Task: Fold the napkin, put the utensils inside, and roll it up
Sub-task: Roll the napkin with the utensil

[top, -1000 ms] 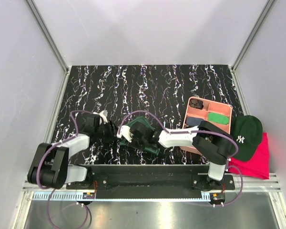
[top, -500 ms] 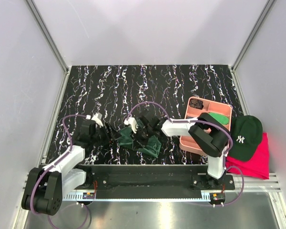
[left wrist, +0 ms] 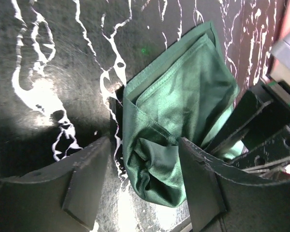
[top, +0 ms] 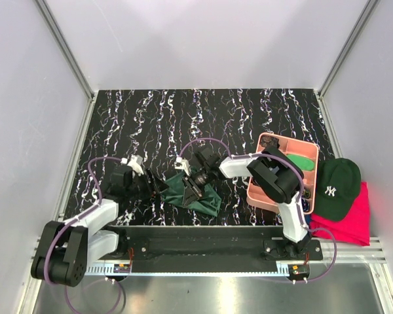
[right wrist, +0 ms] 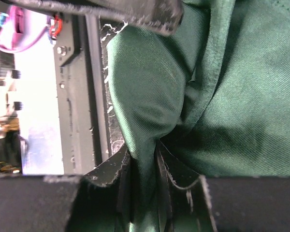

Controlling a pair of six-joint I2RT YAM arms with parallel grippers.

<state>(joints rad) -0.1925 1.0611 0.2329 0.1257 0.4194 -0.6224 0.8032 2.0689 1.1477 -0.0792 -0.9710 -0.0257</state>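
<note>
The dark green napkin [top: 198,195] lies bunched and partly folded on the black marbled table, near the front edge. My right gripper [top: 192,185] comes at it from the right. In the right wrist view that gripper [right wrist: 142,153] is shut on a raised fold of the napkin [right wrist: 150,87]. My left gripper [top: 158,188] sits at the cloth's left end. In the left wrist view it [left wrist: 144,145] is open, its fingers [left wrist: 87,179] on either side of the napkin's [left wrist: 179,106] crumpled end without pinching it. The utensils are out of view.
A pink tray [top: 289,139] with a bright green swatch [top: 300,161] and dark items stands right of the napkin, partly under the right arm. A dark green cap [top: 337,186] rests on a pink-red cloth [top: 354,222] at the far right. The black rail [top: 196,239] runs along the front edge.
My left gripper has stayed about where it was, at the napkin's left end. The right gripper has tightened on the fold and shifted right and back, and the cloth now lies lower.
</note>
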